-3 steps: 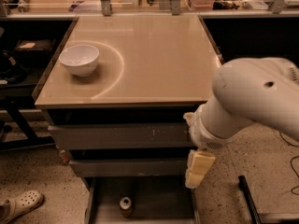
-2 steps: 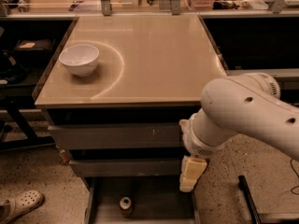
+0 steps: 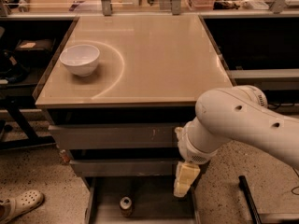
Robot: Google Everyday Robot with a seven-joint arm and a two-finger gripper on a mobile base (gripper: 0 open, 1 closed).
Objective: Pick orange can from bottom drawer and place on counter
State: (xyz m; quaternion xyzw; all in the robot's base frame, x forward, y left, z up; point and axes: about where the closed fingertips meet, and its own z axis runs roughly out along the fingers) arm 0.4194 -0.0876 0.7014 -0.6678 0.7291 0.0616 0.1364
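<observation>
The orange can stands upright on the floor of the bottom drawer, which is pulled out at the foot of the cabinet. My gripper hangs at the end of the white arm, pointing down over the drawer's right side. It is to the right of the can and a little above it, not touching it. The beige counter spreads above the drawers.
A white bowl sits on the counter's left part. Two grey drawer fronts sit shut above the open tray. A foot in a light clog rests on the speckled floor at lower left. Dark shelving flanks the cabinet.
The arm has swung left and lower, bringing my gripper closer to the open drawer and the can. The can and bowl have not moved.
</observation>
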